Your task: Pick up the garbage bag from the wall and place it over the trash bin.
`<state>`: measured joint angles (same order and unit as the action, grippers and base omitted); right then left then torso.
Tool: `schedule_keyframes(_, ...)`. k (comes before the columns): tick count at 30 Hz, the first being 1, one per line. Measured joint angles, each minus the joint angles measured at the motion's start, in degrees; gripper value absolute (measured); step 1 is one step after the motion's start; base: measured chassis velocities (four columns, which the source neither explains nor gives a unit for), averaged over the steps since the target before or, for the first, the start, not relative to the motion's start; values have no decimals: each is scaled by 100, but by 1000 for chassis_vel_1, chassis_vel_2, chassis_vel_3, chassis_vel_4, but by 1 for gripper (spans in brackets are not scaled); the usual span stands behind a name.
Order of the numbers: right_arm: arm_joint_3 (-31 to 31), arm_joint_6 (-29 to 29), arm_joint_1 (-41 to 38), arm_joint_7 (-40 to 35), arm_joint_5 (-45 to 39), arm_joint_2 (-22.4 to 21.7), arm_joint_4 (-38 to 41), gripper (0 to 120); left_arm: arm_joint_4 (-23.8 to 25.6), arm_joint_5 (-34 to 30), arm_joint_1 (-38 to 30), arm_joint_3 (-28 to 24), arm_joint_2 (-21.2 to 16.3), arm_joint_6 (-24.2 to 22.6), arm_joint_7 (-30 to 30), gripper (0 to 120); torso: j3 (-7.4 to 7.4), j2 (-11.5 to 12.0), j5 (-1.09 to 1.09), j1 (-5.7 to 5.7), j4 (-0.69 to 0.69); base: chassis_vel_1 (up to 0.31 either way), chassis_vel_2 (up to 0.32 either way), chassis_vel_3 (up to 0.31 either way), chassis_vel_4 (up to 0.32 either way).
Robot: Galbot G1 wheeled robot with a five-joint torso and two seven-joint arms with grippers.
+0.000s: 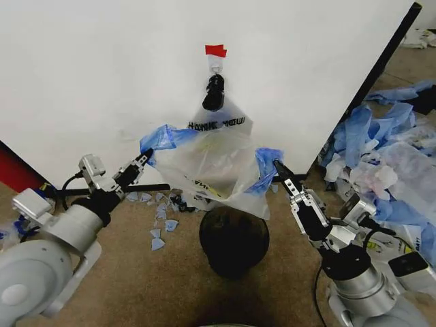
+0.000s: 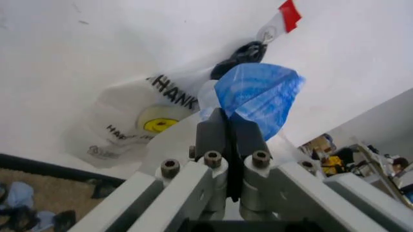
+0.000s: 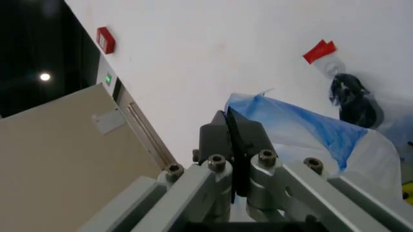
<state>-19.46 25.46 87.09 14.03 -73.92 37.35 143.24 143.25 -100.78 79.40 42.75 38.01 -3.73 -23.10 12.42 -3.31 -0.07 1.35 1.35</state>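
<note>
The thin see-through plastic garbage bag with blue handles [image 1: 216, 163] hangs spread just above the small round black mesh trash bin [image 1: 234, 242] on the floor, before the large white flat wall panel [image 1: 102, 82]. Behind it a whiter lettered bag [image 1: 221, 121] hangs from a black clip [image 1: 214, 92] under red tape [image 1: 216, 50]. The left claw [image 1: 144, 159] holds the garbage bag's left handle, the right claw [image 1: 278, 166] its right.
</note>
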Motion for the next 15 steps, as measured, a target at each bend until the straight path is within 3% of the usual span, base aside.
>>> schedule_keyframes(9, 20, 0, 14, 197, -100, -40, 0, 0, 0, -265, 2, 87, -99, 22, 108, 0, 0, 0, 0, 0, 0, 0, 0, 0, 0)
schedule_keyframes(15, 19, -39, 135, 89, -70, 4, 0, 0, -1, -269, 21, -170, 111, -12, 124, 0, -1, 0, 0, 0, 0, 0, 0, 0, 0)
